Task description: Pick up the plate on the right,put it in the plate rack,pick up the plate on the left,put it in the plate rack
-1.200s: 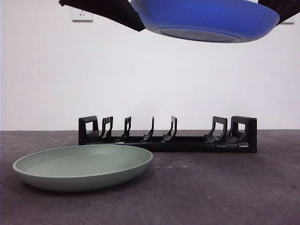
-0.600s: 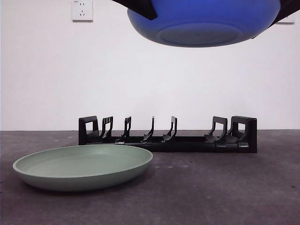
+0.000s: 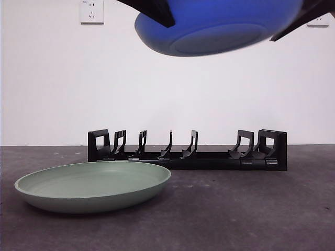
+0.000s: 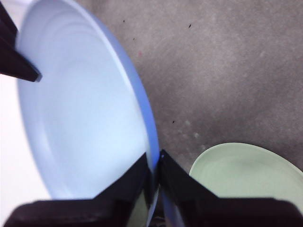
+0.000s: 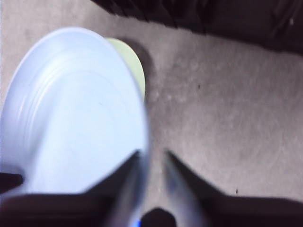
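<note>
blue plate [image 3: 217,26]: held high in the air above the rack, tilted, underside turned toward the front camera; pale inner face filling much of both wrist views.
left gripper [image 4: 155,163]: clamped on the blue plate's rim, one black jaw on the inner face, the other on the outer side, no gap left around the rim.
right gripper [image 5: 150,158]: blurred; the blue plate's rim running down between its two jaws, one jaw against the inner face, the other apart from the rim with grey table showing between; grip or no grip, cannot tell.
second jaw in the left wrist view [image 4: 16,64]: black tip at the far rim of the blue plate, across the dish from the left gripper.
green plate [image 3: 93,185]: flat on the table, right way up, below and well apart from both grippers; in the left wrist view just past the jaws, beyond the blue plate's edge; in the right wrist view only a sliver showing behind the blue plate.
plate rack [image 3: 187,151]: low, black, prongs upright, no plate in any slot; on the table behind the green plate, far beneath the raised blue plate.
table [image 3: 251,209]: dark grey, speckled.
wall socket [image 3: 91,11]: white, on the white wall, beside the dark arm at upper left of the front view.
</note>
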You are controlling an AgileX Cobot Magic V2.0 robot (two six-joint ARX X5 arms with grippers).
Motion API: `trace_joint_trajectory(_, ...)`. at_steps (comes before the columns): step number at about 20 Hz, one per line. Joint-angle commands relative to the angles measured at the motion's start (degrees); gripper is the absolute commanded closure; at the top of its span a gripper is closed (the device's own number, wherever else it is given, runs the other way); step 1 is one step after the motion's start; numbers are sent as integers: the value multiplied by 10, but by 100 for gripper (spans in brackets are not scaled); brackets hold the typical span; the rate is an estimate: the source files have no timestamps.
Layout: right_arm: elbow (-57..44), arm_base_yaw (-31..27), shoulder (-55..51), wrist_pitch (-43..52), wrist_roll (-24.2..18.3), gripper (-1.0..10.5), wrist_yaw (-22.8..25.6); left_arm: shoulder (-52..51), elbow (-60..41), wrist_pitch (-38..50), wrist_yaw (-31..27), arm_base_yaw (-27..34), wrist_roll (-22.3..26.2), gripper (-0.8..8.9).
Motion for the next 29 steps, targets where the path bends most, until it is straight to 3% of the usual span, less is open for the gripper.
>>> trace_joint_trajectory(1, -1, 0, -1, 16, 16, 557, 4, -1, 1, 15, -14, 0, -34, 821)
trace_joint_trajectory(5, 27, -1, -3, 57, 41, 558, 5, -1, 1, 13, 6, 1, -90, 821)
trace_joint_trajectory(9, 133, -1, -11, 83, 66, 558, 19, -1, 1, 22, 37, 7, -166, 821)
trace_joint_trajectory(14, 285, -1, -29, 75, 86, 560, 76, -1, 1, 119, 122, 73, -334, 821)
trace_joint_trajectory(17, 302, -1, -60, 19, 55, 564, 113, -1, 1, 197, 202, 152, -450, 821)
trace_joint_trajectory(20, 301, 0, -71, -26, 30, 564, 136, -1, 1, 240, 240, 200, -501, 821)
trace_joint_trajectory(29, 287, 13, -75, -81, 25, 566, 114, 28, 1, 314, 318, 308, -620, 821)
